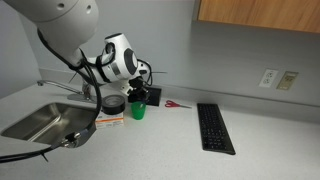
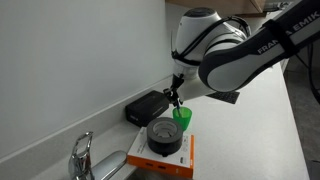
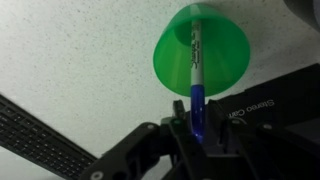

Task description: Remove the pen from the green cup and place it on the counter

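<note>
The green cup stands on the pale counter; it also shows in both exterior views. The pen, white-barrelled with a blue end, stands in the cup with its blue end up. My gripper is right above the cup and closing on the pen's blue end. In both exterior views the gripper hangs just over the cup's mouth, and the pen itself is too small to make out there.
A black box lies behind the cup. A black tape roll sits on an orange-edged box beside it. Red-handled scissors and a black keyboard lie further along. The steel sink and tap are nearby.
</note>
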### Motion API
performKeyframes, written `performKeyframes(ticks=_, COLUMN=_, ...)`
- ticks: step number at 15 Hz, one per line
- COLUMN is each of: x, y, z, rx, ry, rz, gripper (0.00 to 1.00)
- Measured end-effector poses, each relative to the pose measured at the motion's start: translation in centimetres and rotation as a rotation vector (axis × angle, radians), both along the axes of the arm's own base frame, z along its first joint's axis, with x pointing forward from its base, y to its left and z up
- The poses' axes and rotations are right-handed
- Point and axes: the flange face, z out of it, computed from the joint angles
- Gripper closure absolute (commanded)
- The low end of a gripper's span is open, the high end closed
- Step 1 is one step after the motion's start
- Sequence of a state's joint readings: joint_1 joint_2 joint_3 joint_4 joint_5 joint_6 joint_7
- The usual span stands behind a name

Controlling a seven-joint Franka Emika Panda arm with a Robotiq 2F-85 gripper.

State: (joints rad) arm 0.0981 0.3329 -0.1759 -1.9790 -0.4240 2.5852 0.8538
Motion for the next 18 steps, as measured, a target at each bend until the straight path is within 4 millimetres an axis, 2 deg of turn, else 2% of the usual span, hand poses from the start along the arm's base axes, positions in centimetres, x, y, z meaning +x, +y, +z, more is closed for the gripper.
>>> performKeyframes(ticks=4, x=0.0, y=0.1, z=1.2, rx=0.004, ry=-0.03, rz=0.006, gripper=0.96)
performKeyframes(ticks=7, x=-0.6, y=0.4, z=3.9, rx=0.014, ry=-0.074, rz=0.013, gripper=0.96)
performKeyframes(ticks=11, x=-3.2, y=1.2, z=9.0, rx=0.03, ry=-0.134, rz=0.043, gripper=0.96)
performKeyframes(ticks=13, x=-4.9, y=1.4, z=10.3, rx=0.047, ry=-0.113, rz=0.074, gripper=0.96)
performKeyframes(ticks=15, x=-6.5, y=0.9, z=9.8, rx=0.095, ry=-0.023, rz=0.096, gripper=0.96)
performKeyframes(ticks=18, x=-8.4, y=-1.6, z=7.3, rx=0.17, ry=0.15, rz=0.104, gripper=0.96)
